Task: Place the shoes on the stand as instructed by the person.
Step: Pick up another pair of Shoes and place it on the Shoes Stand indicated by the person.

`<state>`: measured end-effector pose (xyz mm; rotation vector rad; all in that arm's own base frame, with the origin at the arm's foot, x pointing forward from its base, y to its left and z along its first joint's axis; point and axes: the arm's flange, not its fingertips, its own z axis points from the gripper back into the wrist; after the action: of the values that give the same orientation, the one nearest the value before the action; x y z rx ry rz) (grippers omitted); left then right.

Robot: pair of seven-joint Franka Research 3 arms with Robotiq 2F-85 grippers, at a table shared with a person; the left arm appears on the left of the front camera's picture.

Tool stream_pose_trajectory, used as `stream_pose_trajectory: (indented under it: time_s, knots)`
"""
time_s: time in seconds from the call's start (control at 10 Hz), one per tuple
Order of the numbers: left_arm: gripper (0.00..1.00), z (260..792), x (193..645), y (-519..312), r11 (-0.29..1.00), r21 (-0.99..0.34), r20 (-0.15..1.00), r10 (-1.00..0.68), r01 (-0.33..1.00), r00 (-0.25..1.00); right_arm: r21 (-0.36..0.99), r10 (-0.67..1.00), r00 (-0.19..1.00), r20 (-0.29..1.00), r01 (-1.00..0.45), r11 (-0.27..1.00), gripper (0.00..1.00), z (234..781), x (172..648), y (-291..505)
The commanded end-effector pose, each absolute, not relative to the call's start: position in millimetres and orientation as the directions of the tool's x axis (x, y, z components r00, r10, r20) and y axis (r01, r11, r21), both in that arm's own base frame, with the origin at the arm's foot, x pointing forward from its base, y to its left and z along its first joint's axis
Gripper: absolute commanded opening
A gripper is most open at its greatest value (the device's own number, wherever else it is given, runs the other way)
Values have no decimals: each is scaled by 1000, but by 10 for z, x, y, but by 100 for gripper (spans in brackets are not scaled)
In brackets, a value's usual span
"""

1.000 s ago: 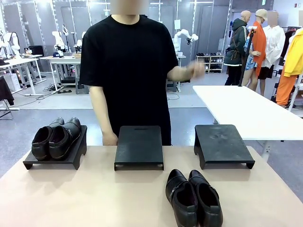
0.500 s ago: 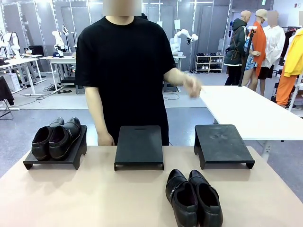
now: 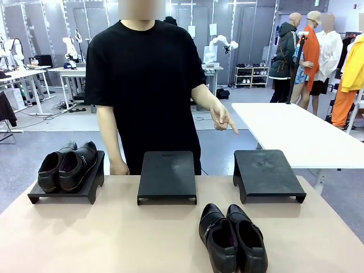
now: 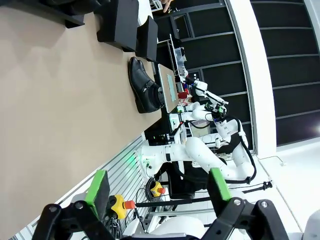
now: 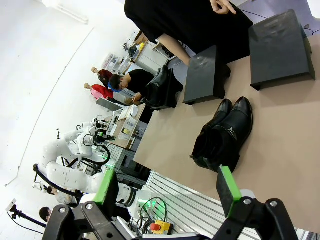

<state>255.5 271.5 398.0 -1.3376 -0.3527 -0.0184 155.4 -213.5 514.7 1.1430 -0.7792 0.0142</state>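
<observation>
From my seat, the main change over the last second is the person's point(image 3: 145, 85) raised hand point(image 3: 223, 118). It was a blur up at chest height, then dropped, and now hangs steady with the forefinger stretched out and angled downward, above and to the right of the middle stand point(image 3: 167, 173), toward the stand on that side point(image 3: 266, 170). The person's body has also drifted a little leftward behind the middle stand, and the other hand point(image 3: 119, 167) has stayed low at the table's point(image 3: 114, 239) far edge, just left of the middle stand. Nothing else has shifted. One pair of shoes point(image 3: 67, 165) sits side by side on the stand point(image 3: 91, 185) left of the middle stand. The second pair point(image 3: 232, 238) lies flat on the table in front of the middle stand and a bit to its right, the two shoes touching along their sides. The middle stand and the one to its right carry nothing. In my left wrist view the left gripper point(image 4: 157, 175) has its green-padded fingers spread wide with nothing between them. The right gripper point(image 5: 165, 182) is likewise fully spread and empty, looking across at the loose pair, well short of it.
</observation>
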Motion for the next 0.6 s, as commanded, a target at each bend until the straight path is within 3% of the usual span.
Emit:
stream_pose_trajectory:
  time_s: [0.0,0.3,0.5]
  knots:
    - [100,3976,2511,2703,236,-945,269,175,225,947,800,-347,791,503,-275,533,100,5277,1687,-1973]
    - [100,3976,2511,2703,236,-945,269,175,225,947,710,-94,943,319,-172,683,100,5451,2552,-835]
    - [100,3976,2511,2703,236,-945,269,175,225,947,635,11,978,208,-144,759,100,5409,2870,-150]
